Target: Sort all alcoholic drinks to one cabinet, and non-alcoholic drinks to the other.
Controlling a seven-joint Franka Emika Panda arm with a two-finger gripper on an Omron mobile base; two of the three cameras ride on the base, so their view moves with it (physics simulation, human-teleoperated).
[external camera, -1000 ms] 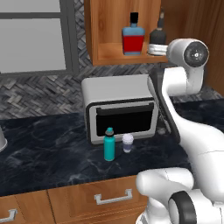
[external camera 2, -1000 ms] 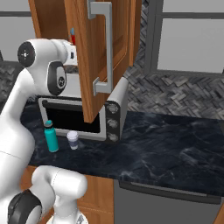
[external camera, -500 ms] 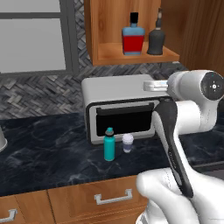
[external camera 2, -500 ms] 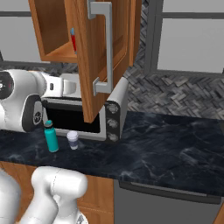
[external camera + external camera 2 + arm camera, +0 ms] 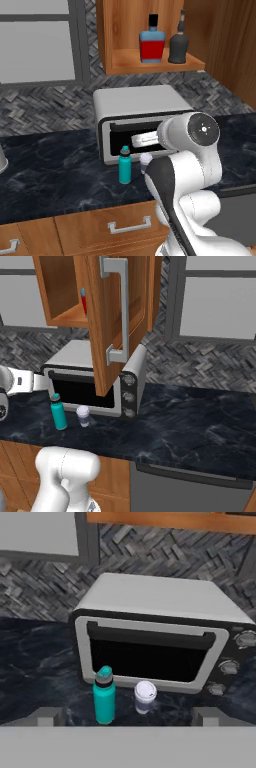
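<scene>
Teal bottle (image 5: 104, 696) upright beside pale lidded cup (image 5: 145, 696)

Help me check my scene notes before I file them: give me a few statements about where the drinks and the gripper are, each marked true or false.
1. The blue bottle and the near-black bottle stand side by side on the open cabinet's shelf. True.
2. The teal bottle lies on its side on the counter. False: it stands upright in front of the toaster oven.
3. The pale cup stands beside the teal bottle, apart from it. True.
4. The gripper is shut on the teal bottle. False: it is open and holds nothing.
5. The pale cup sits on top of the toaster oven. False: it is on the counter.
</scene>
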